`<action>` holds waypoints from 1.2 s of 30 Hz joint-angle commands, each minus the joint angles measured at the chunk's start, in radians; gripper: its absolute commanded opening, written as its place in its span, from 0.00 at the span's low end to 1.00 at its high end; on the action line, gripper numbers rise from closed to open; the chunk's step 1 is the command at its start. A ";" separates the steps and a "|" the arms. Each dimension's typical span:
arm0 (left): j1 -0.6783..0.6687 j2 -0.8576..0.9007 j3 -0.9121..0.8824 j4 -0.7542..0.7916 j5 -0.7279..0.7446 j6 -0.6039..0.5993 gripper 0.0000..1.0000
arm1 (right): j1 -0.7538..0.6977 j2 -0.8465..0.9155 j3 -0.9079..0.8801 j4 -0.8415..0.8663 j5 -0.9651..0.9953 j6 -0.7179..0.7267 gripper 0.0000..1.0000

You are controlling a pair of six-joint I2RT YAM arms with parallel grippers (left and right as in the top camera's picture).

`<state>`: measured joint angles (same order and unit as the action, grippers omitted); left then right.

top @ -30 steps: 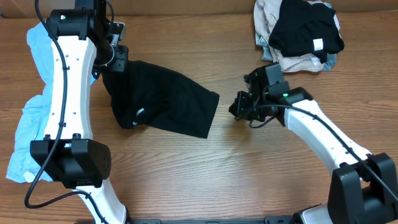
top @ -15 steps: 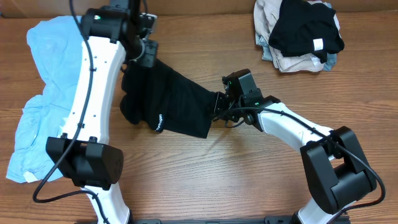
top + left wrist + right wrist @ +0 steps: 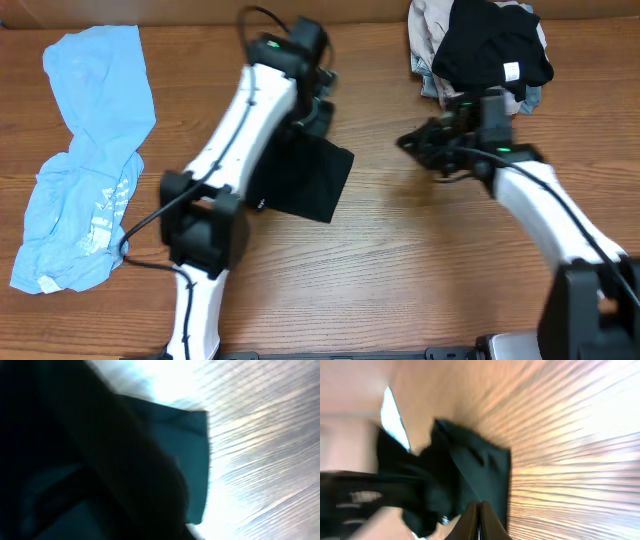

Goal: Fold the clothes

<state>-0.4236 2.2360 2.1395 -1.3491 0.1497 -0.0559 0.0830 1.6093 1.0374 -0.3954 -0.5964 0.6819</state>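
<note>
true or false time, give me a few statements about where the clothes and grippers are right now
1. The light blue tee lies on the left side of the table. True.
2. The black shirt lies on top of the light blue tee. False: they are apart, with the shirt on wood mid-table.
3. A black piece tops the pile at the far right. True.
4. The right gripper grips the black shirt. False: bare wood separates them.
</note>
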 commanded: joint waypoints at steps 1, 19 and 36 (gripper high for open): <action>-0.066 0.050 0.001 0.016 0.049 -0.019 0.56 | -0.072 -0.078 0.001 -0.051 -0.046 -0.074 0.04; 0.239 -0.051 0.639 -0.161 0.043 -0.092 1.00 | 0.163 -0.086 0.001 -0.024 0.026 -0.129 0.58; 0.409 -0.063 0.603 -0.228 0.024 -0.079 1.00 | 0.579 0.156 0.022 0.412 0.392 -0.110 0.81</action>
<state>-0.0174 2.1609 2.7544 -1.5764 0.1844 -0.1322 0.6571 1.6867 1.0378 -0.0154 -0.2348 0.5720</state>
